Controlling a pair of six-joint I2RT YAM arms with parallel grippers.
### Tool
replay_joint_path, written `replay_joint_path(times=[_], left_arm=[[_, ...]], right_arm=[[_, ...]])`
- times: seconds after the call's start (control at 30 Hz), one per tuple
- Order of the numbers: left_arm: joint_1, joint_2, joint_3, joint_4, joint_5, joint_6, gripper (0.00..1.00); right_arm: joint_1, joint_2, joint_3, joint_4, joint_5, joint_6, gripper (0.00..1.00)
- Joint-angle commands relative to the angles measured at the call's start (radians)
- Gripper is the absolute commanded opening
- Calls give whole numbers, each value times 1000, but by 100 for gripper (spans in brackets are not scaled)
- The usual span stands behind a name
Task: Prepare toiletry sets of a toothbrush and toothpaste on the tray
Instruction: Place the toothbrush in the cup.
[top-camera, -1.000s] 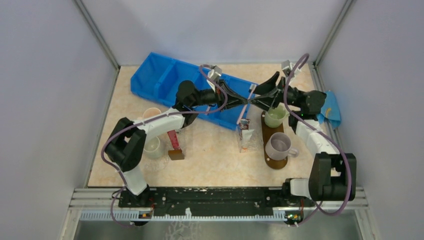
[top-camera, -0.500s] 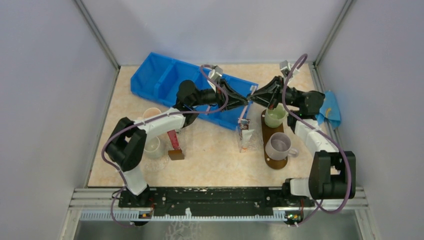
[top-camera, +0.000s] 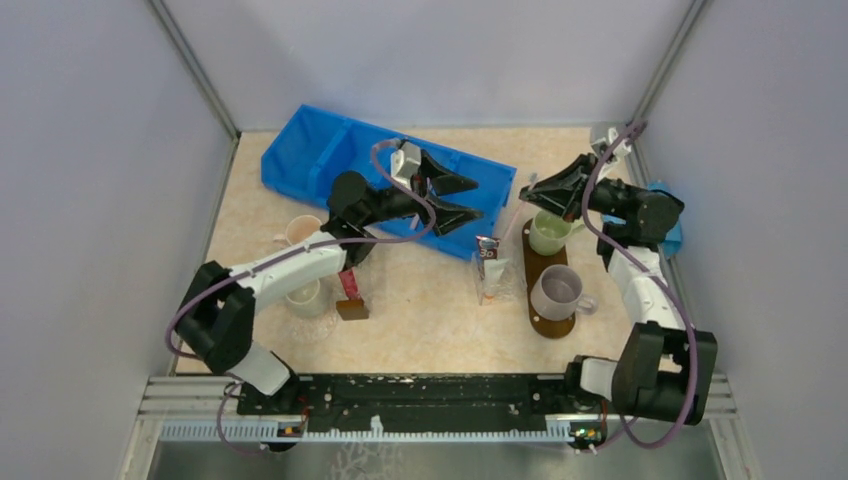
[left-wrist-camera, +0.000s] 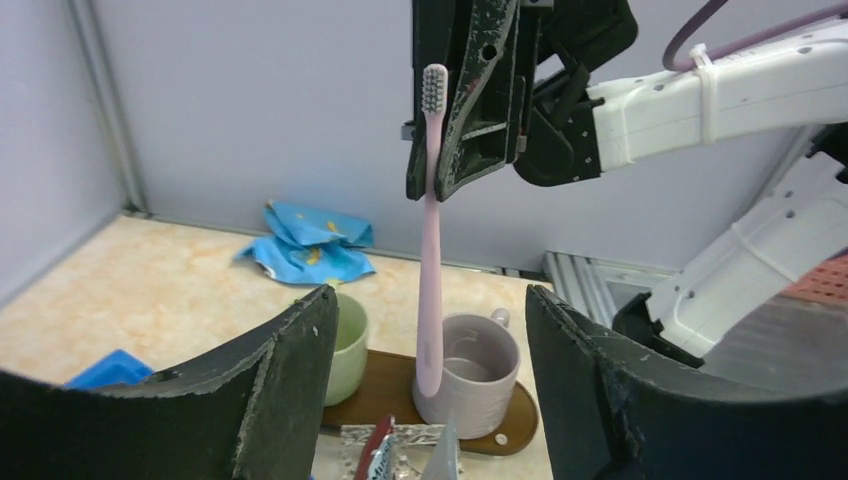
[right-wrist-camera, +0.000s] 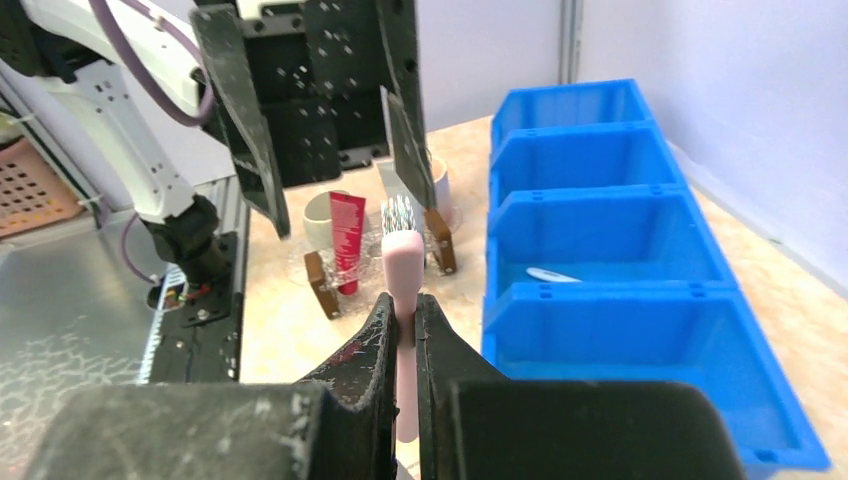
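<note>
Withdrawn over the blue bin (top-camera: 287, 165), left jaws now stand spread, empty. Above the tray's (top-camera: 548, 325) far end, right jaws pinch the hanging pink toothbrush (left-wrist-camera: 430, 260) just below its bristles. It looks light, stiff and probably slick, so the handle is the place to grip.

Bright, even, diffuse light from above, pale walls (top-camera: 100, 200) bouncing it. In the top view, shadows on the table (top-camera: 420, 300) are soft and faint, pic sharp edge to edge. Left wrist cam: left fingers (left-wrist-camera: 270, 400) near the lens are dark & slightly soft, toothbrush (left-wrist-camera: 430, 250) crisp, bkgd a bit hazy. Right wrist cam: right fingers (right-wrist-camera: 355, 380) underlit and blurry at the bottom — bin (right-wrist-camera: 620, 250) vivid blue, its far end softer.
</note>
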Motion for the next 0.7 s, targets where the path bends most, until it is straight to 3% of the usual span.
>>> replay_joint_path(times=[0.0, 0.2, 0.33, 0.5, 0.67], left_arm=[[-25, -109, -18, -136, -126, 204, 74], [-86, -207, -67, -241, -221, 468, 76], [-96, -271, -109, -266, -229, 554, 77], [-111, -330, -131, -328, -251, 641, 77], [-121, -355, -144, -356, -265, 674, 77]], right_arm=[[-91, -64, 28, 42, -52, 2, 0], [-268, -93, -19, -37, -18, -69, 0], [-356, -124, -28, -341, 30, -294, 0], [-370, -141, 11, -765, 160, -659, 0], [-370, -136, -24, -734, 252, -676, 0]])
